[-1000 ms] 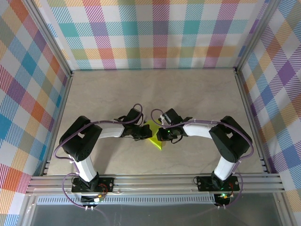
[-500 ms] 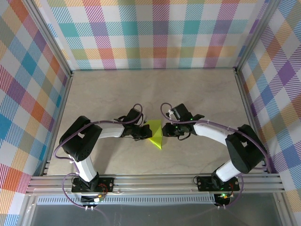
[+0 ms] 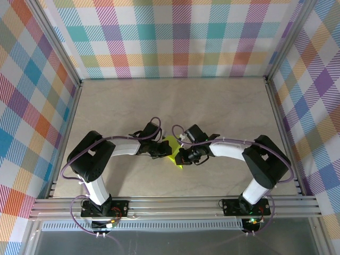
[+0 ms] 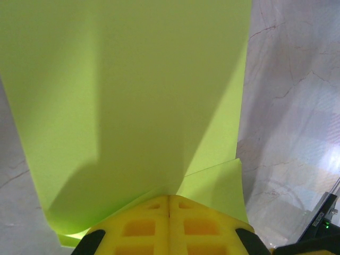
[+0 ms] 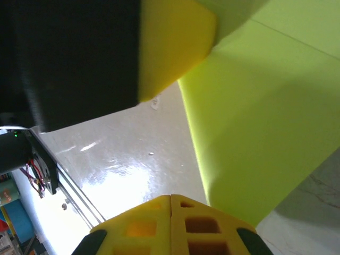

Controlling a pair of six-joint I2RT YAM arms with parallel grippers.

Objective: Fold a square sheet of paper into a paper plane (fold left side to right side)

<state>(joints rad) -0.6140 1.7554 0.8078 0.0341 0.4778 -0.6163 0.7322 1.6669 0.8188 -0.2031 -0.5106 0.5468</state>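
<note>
The square sheet of paper (image 3: pixel 172 144), lime and partly folded into a pointed shape, lies mid-table between both grippers. My left gripper (image 3: pixel 161 151) is shut on its left side. In the left wrist view the sheet (image 4: pixel 133 95) rises straight out of the closed tips (image 4: pixel 169 197), with a lower flap (image 4: pixel 218 186) beside it. My right gripper (image 3: pixel 183 155) is shut with nothing between its pads, its tips (image 5: pixel 170 197) on the table just left of the paper's edge (image 5: pixel 255 133). A left fingertip (image 5: pixel 175 48) shows above. The paper plane is not finished yet.
The marble tabletop (image 3: pixel 175 101) stretches free behind the arms. Aluminium rails (image 3: pixel 175 204) line the near edge and the sides, and plaid walls (image 3: pixel 175 37) close off the back and both sides.
The right gripper swung out to the right, came back to the paper's right edge and closed fully. The left gripper stayed shut on the paper in the same place.
</note>
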